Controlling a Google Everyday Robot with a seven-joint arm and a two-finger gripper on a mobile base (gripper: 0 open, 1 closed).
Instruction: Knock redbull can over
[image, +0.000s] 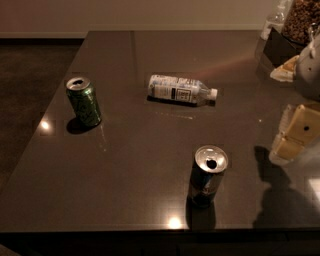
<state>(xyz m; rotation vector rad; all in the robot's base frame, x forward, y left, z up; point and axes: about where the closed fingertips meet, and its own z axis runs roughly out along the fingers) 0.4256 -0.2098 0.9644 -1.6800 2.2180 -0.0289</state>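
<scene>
The redbull can (207, 176) stands upright near the front edge of the dark table (135, 160), right of centre, its silver top and pull-tab hole showing. My gripper (295, 135) is at the right edge of the view, pale yellow and white, above the table and to the right of the can, well apart from it. Its shadow falls on the table just right of the can.
A green can (84, 101) stands upright at the left. A clear plastic bottle with a white label (180, 90) lies on its side at the middle back. Jars and containers (292, 30) stand at the back right corner. The table's front edge is close to the redbull can.
</scene>
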